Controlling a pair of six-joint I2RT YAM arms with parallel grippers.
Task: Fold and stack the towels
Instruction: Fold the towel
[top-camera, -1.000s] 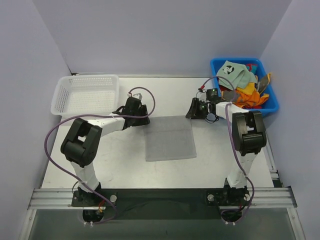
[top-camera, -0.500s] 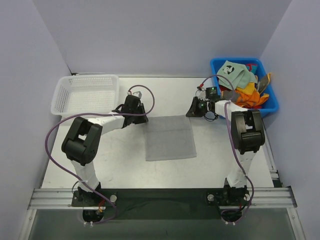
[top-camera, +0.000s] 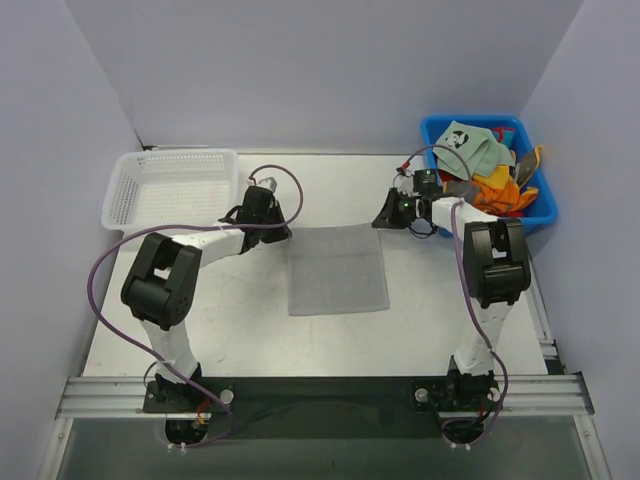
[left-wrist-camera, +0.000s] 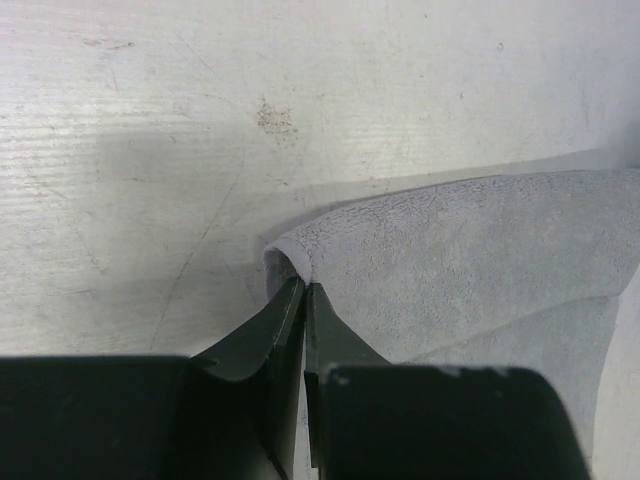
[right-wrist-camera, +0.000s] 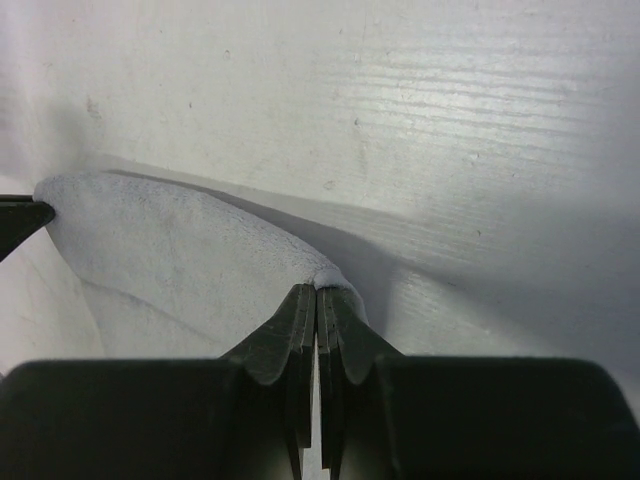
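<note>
Grey terry cloth lies spread in the middle of the tabletop (top-camera: 240, 320): this is the grey towel (top-camera: 338, 270), and we have it by its two far corners. Our left pincer (left-wrist-camera: 303, 290) is pressed together on the far-left corner, with the cloth bunched into a small hump just above the tips. Our right pincer (right-wrist-camera: 316, 292) is closed the same way on the far-right corner, a thin fold of cloth caught between its tips. In the right wrist view the far edge arches a little off the tabletop between the two grips. The other towels (top-camera: 485, 165), pale green, orange and red, sit heaped in the blue bin (top-camera: 470, 120) at the far right. The white basket (top-camera: 180, 153) stands at the far left.

We judge this towel to be light, soft and quite limp. It will sag wherever we do not hold it, and it will not keep a crease unless it is laid down flat. The corners look like the right hold, since together they control the whole far edge. Each pinch takes only a little cloth, so a jerk could pull it free. For the fold, we would carry both corners together and keep the edge gently taut. A smooth tabletop may let the near half slide along.
</note>
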